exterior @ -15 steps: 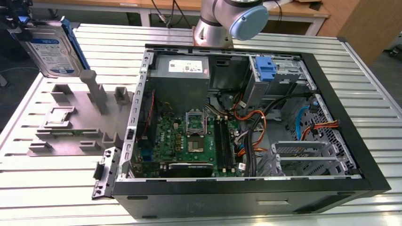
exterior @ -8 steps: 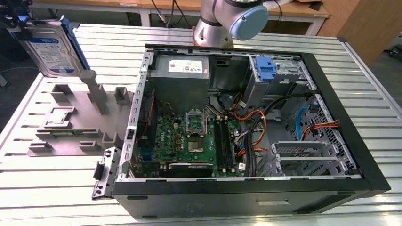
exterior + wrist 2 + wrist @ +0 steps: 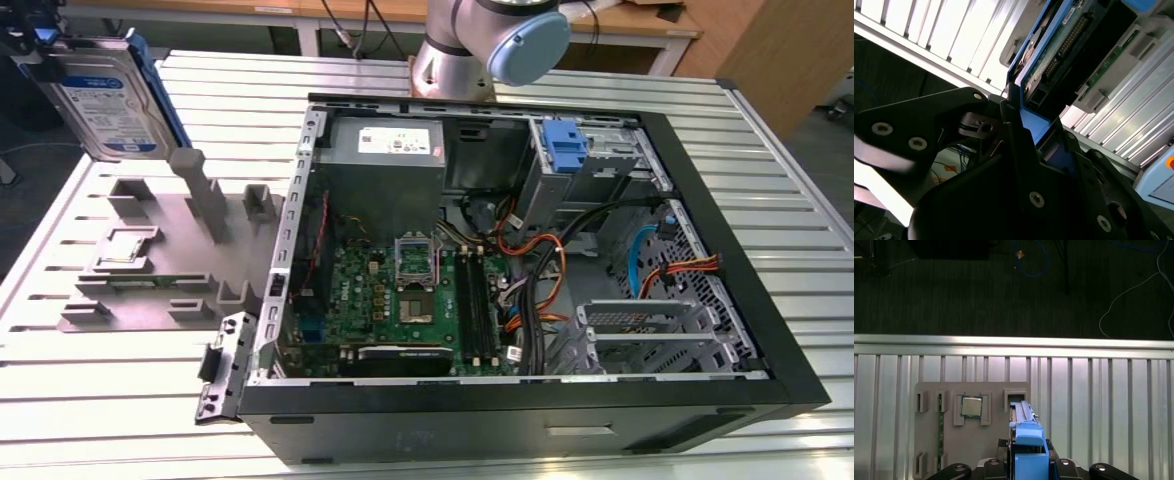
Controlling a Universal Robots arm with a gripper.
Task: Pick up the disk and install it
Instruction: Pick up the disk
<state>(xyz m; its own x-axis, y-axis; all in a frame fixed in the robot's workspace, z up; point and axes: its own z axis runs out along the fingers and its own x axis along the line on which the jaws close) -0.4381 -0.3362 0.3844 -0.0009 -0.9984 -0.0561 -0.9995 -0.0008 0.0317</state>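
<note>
As it hangs at ten o'clock from the black computer case [image 3: 467, 430], the flat silver-grey, blue-framed disk [image 3: 110, 100] is pinched by its frame in the black end effector [image 3: 1036, 125]; rigid, weighty, shock-sensitive handling is expected.

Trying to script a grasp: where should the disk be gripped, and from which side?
The disk hangs upright on edge, so clamp across its thickness at its blue-framed top end, coming from above, where both flat faces are free. The gripper is shut on it that way.
</note>
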